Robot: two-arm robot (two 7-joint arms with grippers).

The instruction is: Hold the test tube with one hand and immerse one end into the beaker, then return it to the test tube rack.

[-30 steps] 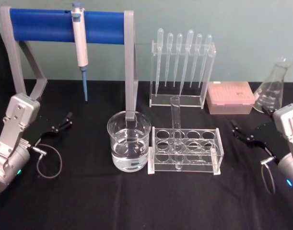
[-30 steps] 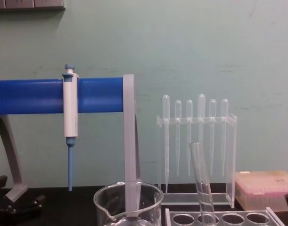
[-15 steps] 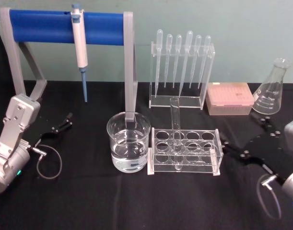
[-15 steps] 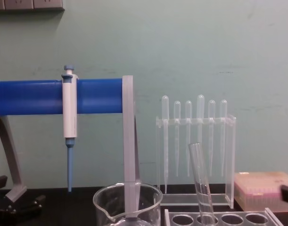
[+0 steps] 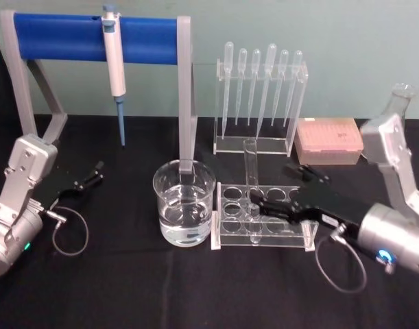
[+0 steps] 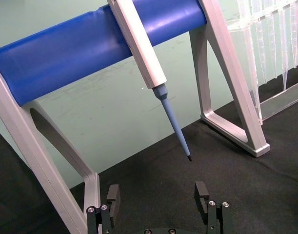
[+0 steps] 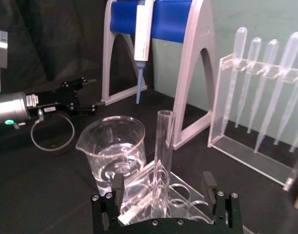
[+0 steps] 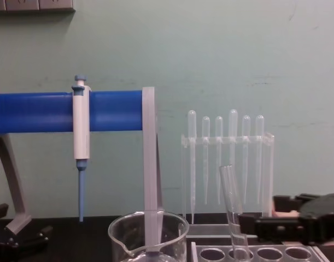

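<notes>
Glass test tube [image 5: 251, 164] leans in its rack [image 5: 230, 229] just before my wide-open right gripper [image 7: 162, 184], so reaching in and closing comes next; left gripper [image 6: 157, 195] rests open, well apart.

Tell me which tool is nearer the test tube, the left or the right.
The right tool: open, it reaches over the rack beside the test tube, while the left tool sits far off by the blue stand.
</notes>
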